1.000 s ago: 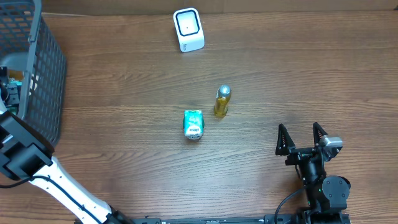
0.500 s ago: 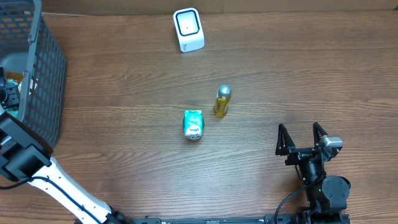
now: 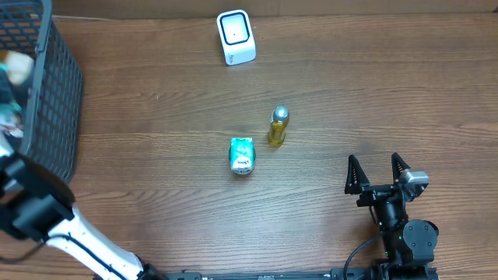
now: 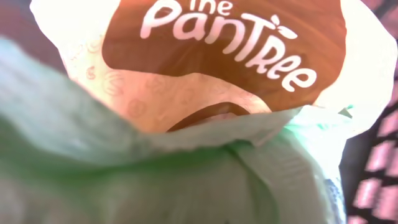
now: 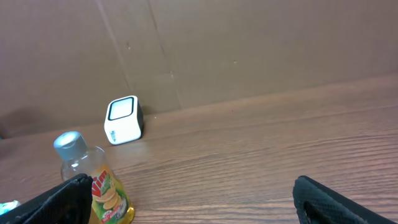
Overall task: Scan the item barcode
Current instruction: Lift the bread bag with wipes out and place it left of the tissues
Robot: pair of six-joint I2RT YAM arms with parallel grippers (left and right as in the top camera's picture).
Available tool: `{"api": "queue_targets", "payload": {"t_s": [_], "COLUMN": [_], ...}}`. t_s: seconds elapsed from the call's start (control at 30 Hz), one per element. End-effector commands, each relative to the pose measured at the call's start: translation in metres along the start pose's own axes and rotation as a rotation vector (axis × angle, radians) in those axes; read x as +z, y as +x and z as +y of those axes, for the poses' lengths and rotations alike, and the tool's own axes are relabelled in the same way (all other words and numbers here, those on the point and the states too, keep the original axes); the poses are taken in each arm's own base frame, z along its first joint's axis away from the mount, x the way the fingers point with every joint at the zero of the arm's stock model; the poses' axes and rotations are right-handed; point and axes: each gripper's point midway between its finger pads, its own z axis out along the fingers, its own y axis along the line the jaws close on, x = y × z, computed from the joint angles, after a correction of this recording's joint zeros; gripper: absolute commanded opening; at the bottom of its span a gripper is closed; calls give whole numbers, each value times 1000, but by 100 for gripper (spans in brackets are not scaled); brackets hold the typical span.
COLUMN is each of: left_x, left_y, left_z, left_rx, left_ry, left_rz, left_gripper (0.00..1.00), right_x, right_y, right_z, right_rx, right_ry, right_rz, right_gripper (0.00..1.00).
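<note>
1. The white and brown plastic packet printed "the PanTree" (image 4: 236,43) fills the left wrist view, very close to the camera. A pale green crumpled wrapper (image 4: 155,174) covers its lower part.
2. This packet is inside the black mesh basket (image 3: 58,101), which stands at the left edge of the brown wooden tabletop (image 3: 156,117). A bit of the mesh shows beside the packet.
3. The left pincer is rising from the basket. Its fingers show in no view, so I cannot tell if it is wide, narrow or holding the packet.
4. The white cube-shaped barcode scanner (image 3: 236,36) stands at the far edge of the tabletop, well apart from the basket.
5. Near the middle, a yellow bottle with a silver cap (image 3: 278,127) stands upright. A small green and white pack (image 3: 242,155) lies just beside it.
6. The right pincer (image 3: 373,160) is at the near right side, with its jaws wide and nothing between them.
</note>
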Motion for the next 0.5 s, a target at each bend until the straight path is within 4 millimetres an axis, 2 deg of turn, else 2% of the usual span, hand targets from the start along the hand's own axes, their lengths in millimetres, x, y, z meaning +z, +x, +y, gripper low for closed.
{"api": "queue_targets", "payload": {"t_s": [0.0, 0.13, 0.23, 0.33, 0.37, 0.47], "left_x": [-116, -203, -249, -278, -284, -286], "left_y": [-59, -81, -87, -81, -73, -45], "left_z": [12, 10, -14, -47, -62, -99], "left_rx": [-114, -224, -284, -311, -301, -280], "left_ry": [-22, 14, 173, 356, 418, 506], "left_rz": [-262, -436, -512, -504, -473, -339], "left_gripper": [29, 29, 26, 25, 24, 23], "right_x": [0, 0, 0, 0, 0, 0], "right_y": [2, 2, 3, 3, 3, 3], "right_z": [2, 2, 2, 2, 2, 2], "right_rx": [-3, -3, -3, -3, -3, -3], "right_ry": [-10, -10, -10, -10, -10, -10], "right_rz": [-1, -1, 0, 0, 0, 0], "right_gripper": [100, 100, 100, 100, 100, 100]}}
